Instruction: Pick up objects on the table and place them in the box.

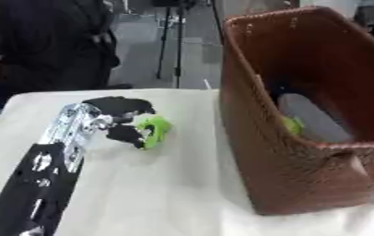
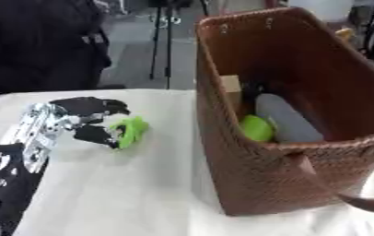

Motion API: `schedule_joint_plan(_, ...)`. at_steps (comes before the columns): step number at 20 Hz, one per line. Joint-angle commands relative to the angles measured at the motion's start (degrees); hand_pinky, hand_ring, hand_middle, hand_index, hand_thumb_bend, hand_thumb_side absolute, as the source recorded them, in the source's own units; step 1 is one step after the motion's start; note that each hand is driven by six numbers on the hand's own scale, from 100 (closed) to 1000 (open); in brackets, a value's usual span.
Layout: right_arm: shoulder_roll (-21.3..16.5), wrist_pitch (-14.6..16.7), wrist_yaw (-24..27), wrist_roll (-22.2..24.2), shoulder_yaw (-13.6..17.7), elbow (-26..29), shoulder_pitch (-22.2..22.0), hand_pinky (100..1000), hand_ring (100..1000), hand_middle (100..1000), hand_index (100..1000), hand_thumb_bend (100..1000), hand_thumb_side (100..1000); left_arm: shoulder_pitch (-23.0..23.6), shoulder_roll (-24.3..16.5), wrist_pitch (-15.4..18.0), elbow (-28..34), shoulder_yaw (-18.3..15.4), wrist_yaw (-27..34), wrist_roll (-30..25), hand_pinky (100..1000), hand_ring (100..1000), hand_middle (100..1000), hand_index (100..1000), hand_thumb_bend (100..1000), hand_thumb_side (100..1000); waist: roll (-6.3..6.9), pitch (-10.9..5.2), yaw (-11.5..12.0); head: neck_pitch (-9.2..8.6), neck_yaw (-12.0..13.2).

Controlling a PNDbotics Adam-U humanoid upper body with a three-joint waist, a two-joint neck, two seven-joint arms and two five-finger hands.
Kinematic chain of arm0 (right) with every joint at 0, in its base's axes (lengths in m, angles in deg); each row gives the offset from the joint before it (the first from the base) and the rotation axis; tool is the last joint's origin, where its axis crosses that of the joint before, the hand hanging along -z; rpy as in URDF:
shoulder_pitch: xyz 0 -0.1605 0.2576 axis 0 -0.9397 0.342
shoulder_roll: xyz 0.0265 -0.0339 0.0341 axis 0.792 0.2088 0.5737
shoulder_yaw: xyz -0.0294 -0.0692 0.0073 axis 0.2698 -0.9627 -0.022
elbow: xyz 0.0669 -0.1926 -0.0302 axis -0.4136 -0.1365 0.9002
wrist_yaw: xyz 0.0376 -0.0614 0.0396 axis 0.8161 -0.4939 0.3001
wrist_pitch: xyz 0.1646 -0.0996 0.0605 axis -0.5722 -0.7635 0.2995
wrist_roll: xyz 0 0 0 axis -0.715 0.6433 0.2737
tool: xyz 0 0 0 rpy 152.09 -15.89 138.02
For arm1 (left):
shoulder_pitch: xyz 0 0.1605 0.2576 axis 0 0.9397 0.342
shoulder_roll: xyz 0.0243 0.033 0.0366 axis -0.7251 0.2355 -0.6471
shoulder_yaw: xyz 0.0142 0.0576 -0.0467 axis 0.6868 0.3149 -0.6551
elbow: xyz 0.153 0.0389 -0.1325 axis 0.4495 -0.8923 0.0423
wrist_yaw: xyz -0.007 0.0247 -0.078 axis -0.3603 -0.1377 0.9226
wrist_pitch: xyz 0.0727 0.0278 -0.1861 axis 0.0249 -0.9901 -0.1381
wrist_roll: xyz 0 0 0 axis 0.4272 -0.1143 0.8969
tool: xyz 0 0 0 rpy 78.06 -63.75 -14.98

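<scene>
Your left hand [image 1: 124, 120] is open at the green object [image 1: 153, 130], low over the bench [image 1: 158, 193]; box [image 2: 247, 184] sits to its right.

Left hand [image 1: 125, 120] open at green object [image 1: 154, 130]

1 basket [image 2: 263, 184], 2 green objects [image 2: 131, 129], 1 grey object [image 2: 287, 120].

A pale cloth-covered worktop [image 1: 142, 193] filled the near ground. Beyond its far edge lay grey floor [image 1: 194, 50], where the thin dark legs of a tripod stand [image 1: 177, 41] rose. At the far left stood a person in dark clothing [image 1: 45, 41].
</scene>
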Motion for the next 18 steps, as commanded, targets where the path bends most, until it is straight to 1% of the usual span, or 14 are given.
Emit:
schedule_joint_plan(1, -0.88, 5.09, 0.5, -5.25, 0.17, 0.69, 0.32, 795, 732, 686, 746, 100, 895, -1.34, -2.54, 7.75, 0.61, -0.45, 0.89, -7.55, 1000, 962, 1000, 1000, 100, 1000, -0.13, -1.29, -0.03, -0.93, 0.19)
schedule_joint_plan(8, -0.78, 5.19, 0.71, -5.25, 0.14, 0.69, 0.41, 794, 732, 687, 747, 100, 893, -1.71, -3.41, 7.84, -1.21, -0.6, 1.57, -7.55, 1000, 977, 1000, 1000, 100, 1000, -0.19, -1.13, -0.35, -1.28, 0.28)
schedule_joint_plan(15, -0.63, 5.51, 0.84, -5.25, 0.07, 0.69, 0.38, 795, 732, 686, 746, 100, 894, -2.15, -3.88, 7.57, -2.51, -0.71, 1.37, -7.55, 1000, 981, 1000, 1000, 100, 1000, -0.35, -1.0, -0.65, -1.03, 0.45)
schedule_joint_plan(18, -0.58, 5.68, 0.9, -5.25, 0.11, 0.69, 0.33, 795, 732, 686, 746, 100, 896, -2.17, -3.9, 7.63, -3.47, -0.72, 1.38, -7.55, 1000, 986, 1000, 1000, 100, 1000, -0.43, -0.98, -0.74, -0.52, 0.65)
